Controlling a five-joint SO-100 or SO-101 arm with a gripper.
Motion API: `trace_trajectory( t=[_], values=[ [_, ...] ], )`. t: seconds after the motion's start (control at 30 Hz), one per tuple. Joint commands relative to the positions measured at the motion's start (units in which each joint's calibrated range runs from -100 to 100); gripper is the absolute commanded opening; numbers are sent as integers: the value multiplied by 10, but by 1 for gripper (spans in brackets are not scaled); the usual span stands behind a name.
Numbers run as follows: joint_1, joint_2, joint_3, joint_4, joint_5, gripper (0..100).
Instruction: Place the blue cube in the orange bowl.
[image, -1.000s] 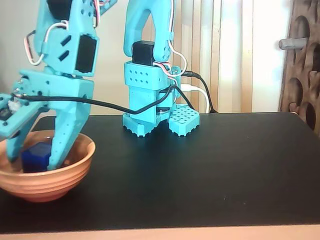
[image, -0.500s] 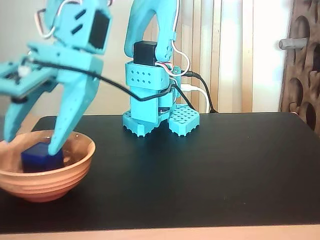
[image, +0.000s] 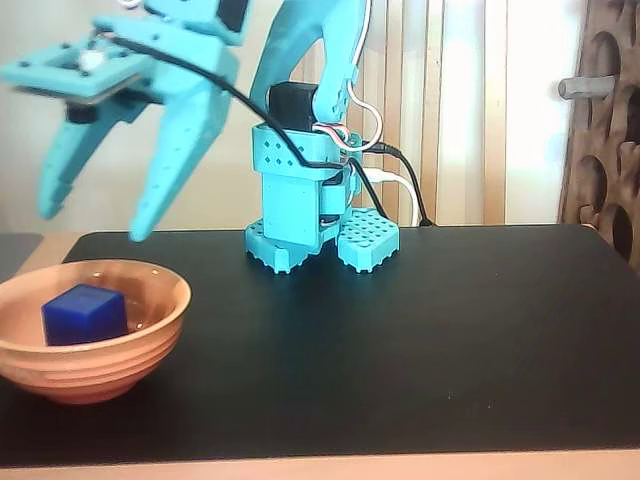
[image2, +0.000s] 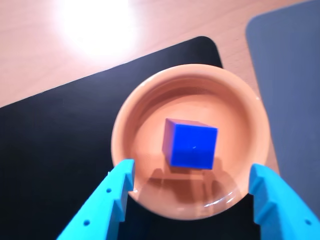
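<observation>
Blue cube sits inside orange bowl; claw spread above.

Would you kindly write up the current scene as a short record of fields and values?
blue cube: resting inside the bowl, free of the gripper
orange bowl: upright at the left end of the black mat in the fixed view
gripper: open, above the bowl, holding nothing
black mat: carries the bowl and the arm base
arm base: at the mat's rear edge
task state: cube is in the bowl
</observation>
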Motion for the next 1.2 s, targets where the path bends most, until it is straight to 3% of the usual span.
trace_trajectory(
  t=[0.0,0.73,1.17],
  values=[
    [-35,-59,-50,35,-13,26],
    [-258,-146,-19,104,-49,26],
    [-389,-197,61,122,-109,26]
  ],
)
